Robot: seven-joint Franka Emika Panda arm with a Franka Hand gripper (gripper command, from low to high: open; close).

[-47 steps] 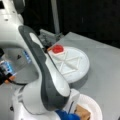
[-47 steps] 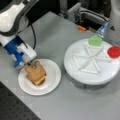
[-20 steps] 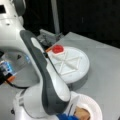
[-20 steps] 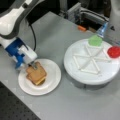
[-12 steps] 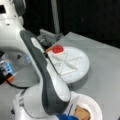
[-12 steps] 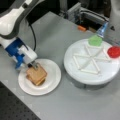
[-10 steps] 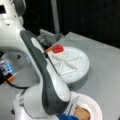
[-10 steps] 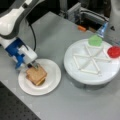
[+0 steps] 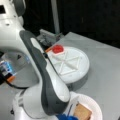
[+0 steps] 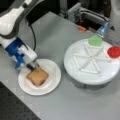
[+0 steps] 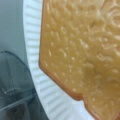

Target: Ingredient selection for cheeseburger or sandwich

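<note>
Toast is the top of the small stack (image 10: 37, 76) that sits on the white paper plate (image 10: 53, 75), near a front view's bottom left. One toast square shows on top; what lies under it cannot be made out. In the wrist view the toast (image 11: 82, 50) fills most of the frame, bumpy and tan, with the ribbed plate rim (image 11: 32, 55) beside it.

The gripper (image 10: 32, 66) is at the stack's upper left corner, right at the toast's edge. It is open and has let go.

One big round white tray (image 10: 75, 67) with raised dividers stands at a front view's right, well apart from the plate. One green lettuce piece (image 10: 95, 40) and one red tomato disc (image 10: 114, 52) lie at its far edge. The other sections look bare.

In a front view the robot arm (image 9: 47, 85) stands in the way and hides most of the plate (image 9: 96, 107); only a corner of the toast (image 9: 82, 112) peeks out. The tomato disc (image 9: 57, 49) shows on the tray (image 9: 83, 68). The lettuce cannot be seen there.

One small orange thing (image 10: 81, 28) lies on the grey table (image 10: 52, 37) behind the tray.
</note>
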